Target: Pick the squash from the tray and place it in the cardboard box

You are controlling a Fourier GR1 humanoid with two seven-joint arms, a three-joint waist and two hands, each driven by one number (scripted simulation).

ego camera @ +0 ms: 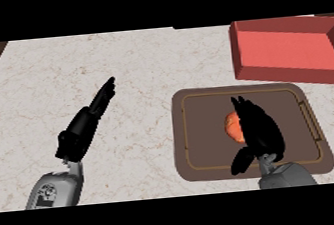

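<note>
Marbled counter (121, 63), brown tray (201, 131), round squash (233, 125)

Most of the squash (233, 125) is hidden by the right hand (260, 129); only an orange sliver is seen. Whether it is touched by the fingers (245, 108) cannot be told. The red box (292, 51) is cut off at the right edge.

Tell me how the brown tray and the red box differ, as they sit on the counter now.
The brown flat tray is shallow with rounded corners, while the red cardboard box has tall walls and sharp corners. The tray holds an orange squash, partly hidden under the right hand; the box shows nothing inside. The tray lies nearer the robot, the box farther back. Both rest on the pale marbled counter, right of centre.
</note>
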